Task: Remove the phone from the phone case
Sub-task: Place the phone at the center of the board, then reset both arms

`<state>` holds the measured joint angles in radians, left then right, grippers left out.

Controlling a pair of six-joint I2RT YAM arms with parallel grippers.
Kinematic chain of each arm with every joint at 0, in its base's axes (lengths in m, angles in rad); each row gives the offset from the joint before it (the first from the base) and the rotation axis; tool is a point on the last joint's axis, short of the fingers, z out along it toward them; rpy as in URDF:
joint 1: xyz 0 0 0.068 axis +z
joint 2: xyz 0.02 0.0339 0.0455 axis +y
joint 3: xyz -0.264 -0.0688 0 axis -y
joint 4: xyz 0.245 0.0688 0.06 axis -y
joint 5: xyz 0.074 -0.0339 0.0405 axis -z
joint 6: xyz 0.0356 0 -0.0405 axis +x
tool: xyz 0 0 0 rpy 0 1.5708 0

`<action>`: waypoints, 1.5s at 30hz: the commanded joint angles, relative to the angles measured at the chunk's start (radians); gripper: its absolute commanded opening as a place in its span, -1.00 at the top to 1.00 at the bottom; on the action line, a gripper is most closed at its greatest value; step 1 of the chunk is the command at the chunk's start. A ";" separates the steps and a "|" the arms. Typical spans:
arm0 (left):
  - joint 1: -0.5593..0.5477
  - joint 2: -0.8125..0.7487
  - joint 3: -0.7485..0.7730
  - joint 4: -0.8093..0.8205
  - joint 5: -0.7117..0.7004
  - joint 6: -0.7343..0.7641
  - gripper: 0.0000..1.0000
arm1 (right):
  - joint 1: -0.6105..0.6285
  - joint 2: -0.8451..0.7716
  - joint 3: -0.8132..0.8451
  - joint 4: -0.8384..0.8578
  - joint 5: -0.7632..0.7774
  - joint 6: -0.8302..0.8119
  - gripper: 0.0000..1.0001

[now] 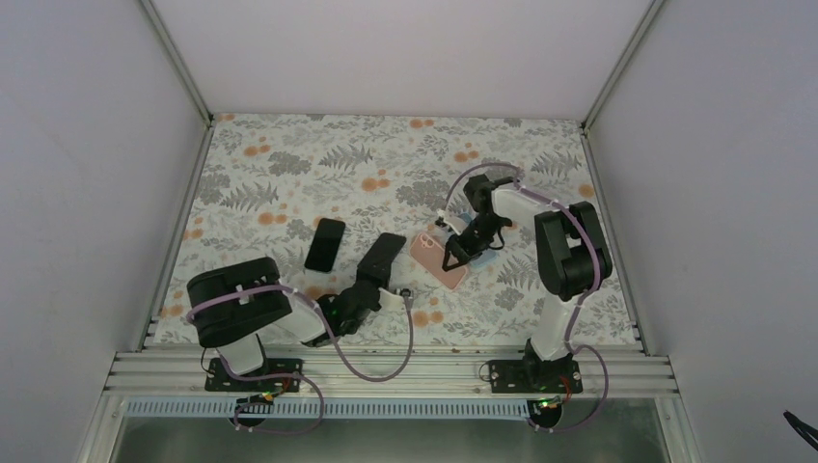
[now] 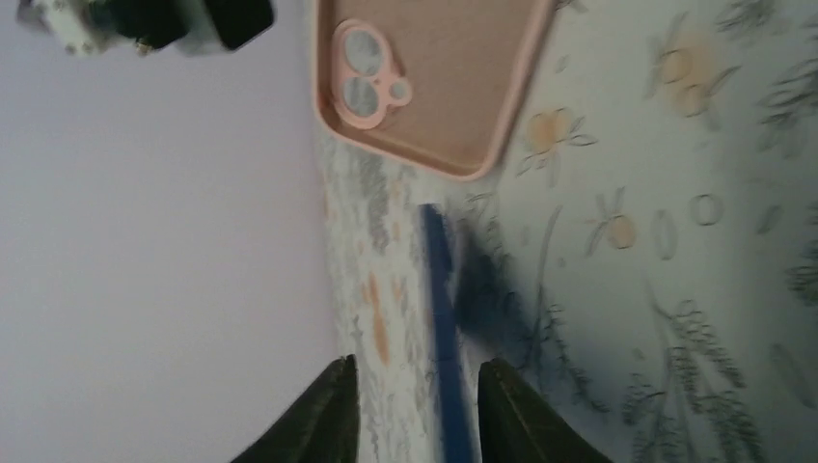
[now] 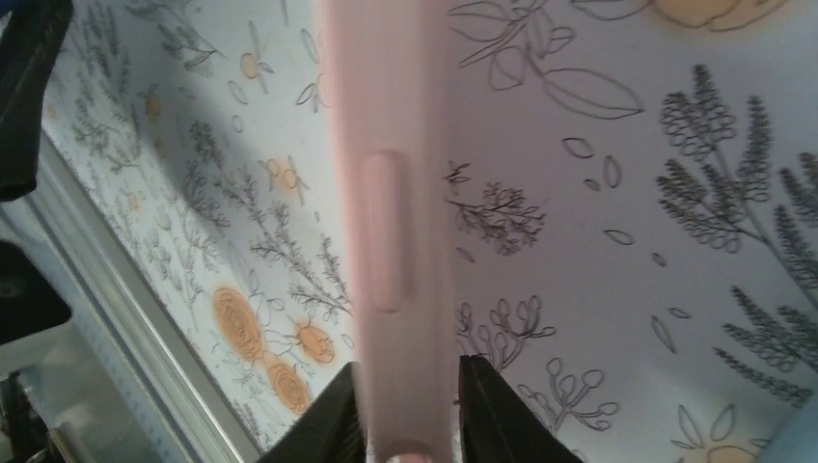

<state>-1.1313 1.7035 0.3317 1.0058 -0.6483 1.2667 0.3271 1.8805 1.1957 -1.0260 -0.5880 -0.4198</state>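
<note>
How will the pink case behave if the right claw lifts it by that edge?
Probably light: the case is empty, table showing through its lens holes. Likely bendy, a thin shell seen edge-on at the right claw; it may flex or twist. Matte skin should resist slipping.
</note>
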 commanded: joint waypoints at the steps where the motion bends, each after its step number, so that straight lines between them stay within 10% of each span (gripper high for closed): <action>1: -0.009 -0.064 0.061 -0.290 0.093 -0.181 0.28 | 0.004 -0.016 -0.003 0.027 0.050 0.013 0.36; 5: -0.023 -0.071 0.092 -0.460 0.147 -0.241 0.07 | 0.004 -0.037 0.004 0.005 0.093 0.011 -0.23; 9: -0.002 -0.157 0.177 -0.752 0.313 -0.379 -0.81 | 0.004 -0.126 0.022 -0.030 0.171 0.002 -0.98; 17: 0.196 -0.348 0.485 -1.246 0.641 -0.571 -1.00 | -0.071 -0.388 0.161 -0.015 0.396 0.061 -1.00; 26: 0.812 -0.379 0.859 -1.488 0.872 -0.681 -1.00 | -0.411 -0.543 0.111 0.356 0.516 0.190 -1.00; 35: 1.388 -0.558 0.598 -1.341 1.022 -0.795 -1.00 | -0.465 -0.552 -0.153 0.591 0.658 0.238 -1.00; 45: 1.505 -0.559 0.430 -1.282 1.188 -0.840 -1.00 | -0.464 -0.547 -0.260 0.680 0.737 0.217 -0.99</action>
<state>0.3634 1.1500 0.7803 -0.3210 0.4347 0.4538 -0.1272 1.3319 0.9680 -0.4156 0.0937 -0.2047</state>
